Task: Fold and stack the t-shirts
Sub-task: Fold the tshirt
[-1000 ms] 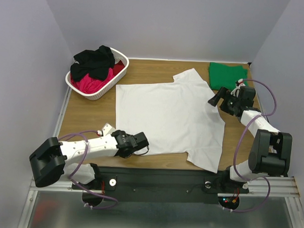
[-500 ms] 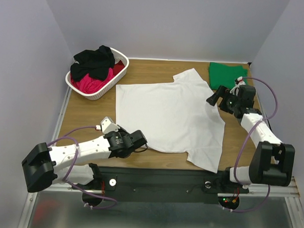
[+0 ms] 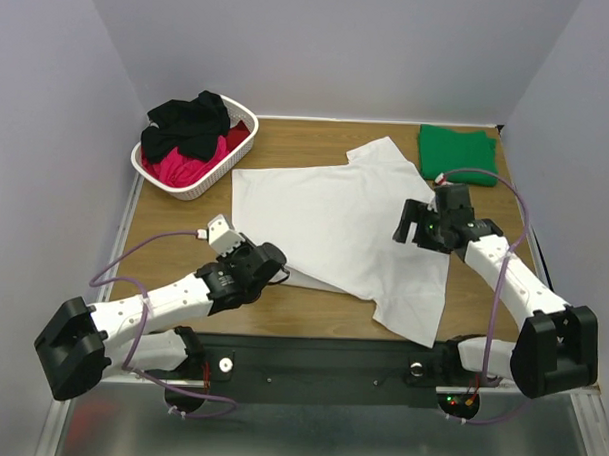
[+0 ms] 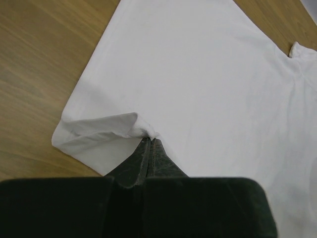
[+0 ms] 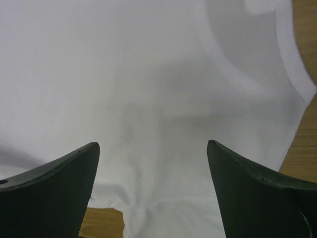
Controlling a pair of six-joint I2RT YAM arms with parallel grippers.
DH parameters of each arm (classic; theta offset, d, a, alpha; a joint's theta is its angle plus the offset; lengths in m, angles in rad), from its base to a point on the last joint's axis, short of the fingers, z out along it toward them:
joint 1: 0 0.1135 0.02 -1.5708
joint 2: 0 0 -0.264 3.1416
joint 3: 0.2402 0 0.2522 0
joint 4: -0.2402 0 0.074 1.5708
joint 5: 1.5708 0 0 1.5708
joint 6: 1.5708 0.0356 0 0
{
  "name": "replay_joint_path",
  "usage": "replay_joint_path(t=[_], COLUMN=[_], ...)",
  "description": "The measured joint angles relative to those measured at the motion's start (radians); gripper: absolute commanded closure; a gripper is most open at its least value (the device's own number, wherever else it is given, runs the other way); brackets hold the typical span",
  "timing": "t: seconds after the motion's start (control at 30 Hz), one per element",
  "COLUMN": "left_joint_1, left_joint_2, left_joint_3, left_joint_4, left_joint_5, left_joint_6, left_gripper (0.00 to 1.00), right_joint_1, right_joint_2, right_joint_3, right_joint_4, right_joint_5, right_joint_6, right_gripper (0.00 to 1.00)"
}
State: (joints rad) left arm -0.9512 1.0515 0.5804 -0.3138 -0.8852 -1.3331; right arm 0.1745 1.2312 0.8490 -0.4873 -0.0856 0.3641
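The large white t-shirt (image 3: 335,214) lies spread in the middle of the table. My left gripper (image 3: 278,259) is shut on its near-left corner and holds it raised, with the hem curling over. In the left wrist view the closed tips (image 4: 151,141) pinch a fold of the white cloth (image 4: 198,74). My right gripper (image 3: 405,224) is open over the shirt's right side. In the right wrist view it (image 5: 152,144) has only white cloth (image 5: 148,74) below and nothing between the fingers. A folded green t-shirt (image 3: 457,153) lies at the back right.
A white lattice basket (image 3: 201,189) stands at the back left, holding a black shirt (image 3: 188,119) and a red/pink one (image 3: 177,167). Bare wooden table (image 3: 174,228) shows left of the white shirt and along the near edge.
My left gripper has carried the shirt's near-left corner up and inward, lifting that edge off the table. My right arm has swung left, from the shirt's right edge to above the cloth.
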Motion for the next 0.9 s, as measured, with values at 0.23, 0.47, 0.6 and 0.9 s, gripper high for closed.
replay_joint_path(t=[0.23,0.47,0.6,0.9], left_joint_1=[0.047,0.148,0.187,0.213], left_joint_2=[0.015,0.019,0.023,0.072], left_joint_3=[-0.024,-0.097,-0.098,-0.1], left_joint_4=[0.185,0.306,0.364,0.469], left_joint_5=[0.048,0.135,0.167,0.258], left_joint_6=[0.21,0.372,0.455,0.56], left_gripper=[1.0,1.0,1.0,1.0], right_joint_1=[0.128,0.139,0.142,0.142], right_joint_2=[-0.009,-0.035,0.023,0.171], right_joint_3=[-0.003,0.008,0.03,0.076], right_joint_4=[-0.154,-0.354,-0.416,-0.381], right_joint_5=[0.089,0.166,0.184,0.215], right_joint_6=[0.096,0.157,0.161,0.179], right_gripper=[0.06,0.07,0.06,0.05])
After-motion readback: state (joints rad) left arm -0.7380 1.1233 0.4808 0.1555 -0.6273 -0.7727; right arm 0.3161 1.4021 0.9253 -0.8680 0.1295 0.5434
